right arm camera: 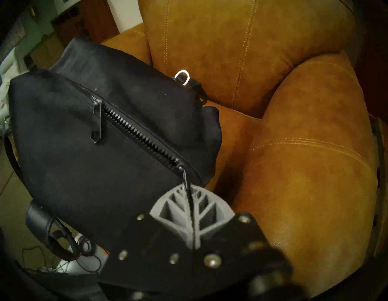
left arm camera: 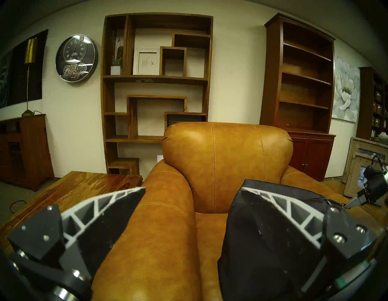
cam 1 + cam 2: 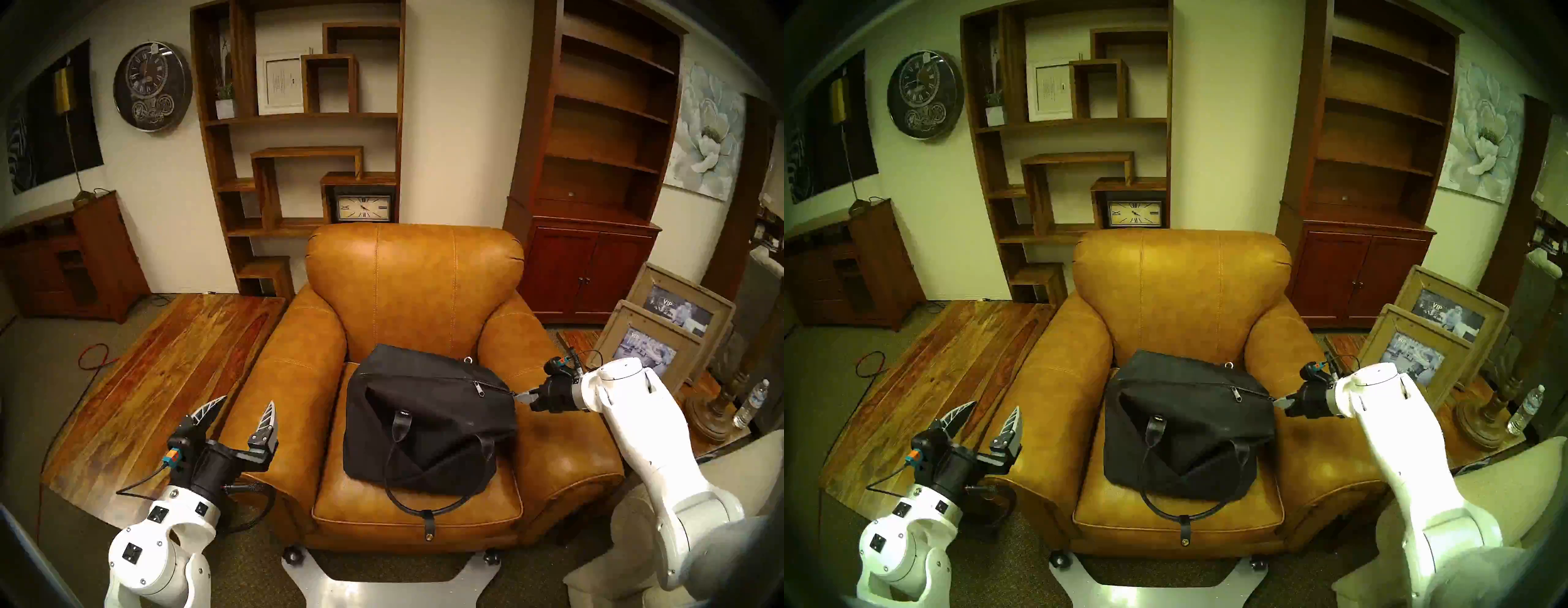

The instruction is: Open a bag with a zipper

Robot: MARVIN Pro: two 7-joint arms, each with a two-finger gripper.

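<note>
A black fabric bag (image 3: 428, 424) (image 3: 1187, 429) (image 1: 84, 157) lies on the seat of a tan leather armchair (image 3: 407, 288). Its loop handles (image 3: 424, 505) hang toward the seat's front edge. The zipper (image 3: 424, 378) (image 1: 136, 132) runs across the bag's top. My right gripper (image 3: 519, 397) (image 3: 1278, 401) (image 1: 190, 193) is shut on the pull tab (image 1: 186, 180) at the zipper's right end. A second pull tab (image 1: 96, 124) (image 3: 478, 388) dangles free further along. My left gripper (image 3: 246, 403) (image 3: 995, 406) (image 2: 193, 188) hovers open over the chair's left armrest, holding nothing.
A low wooden table (image 3: 169, 382) stands left of the chair. Picture frames (image 3: 662, 335), a lamp base and a water bottle (image 3: 751, 403) crowd the right side behind my right arm. Shelving units (image 3: 305, 127) line the back wall. A metal ring (image 1: 182, 76) sits on the bag's far side.
</note>
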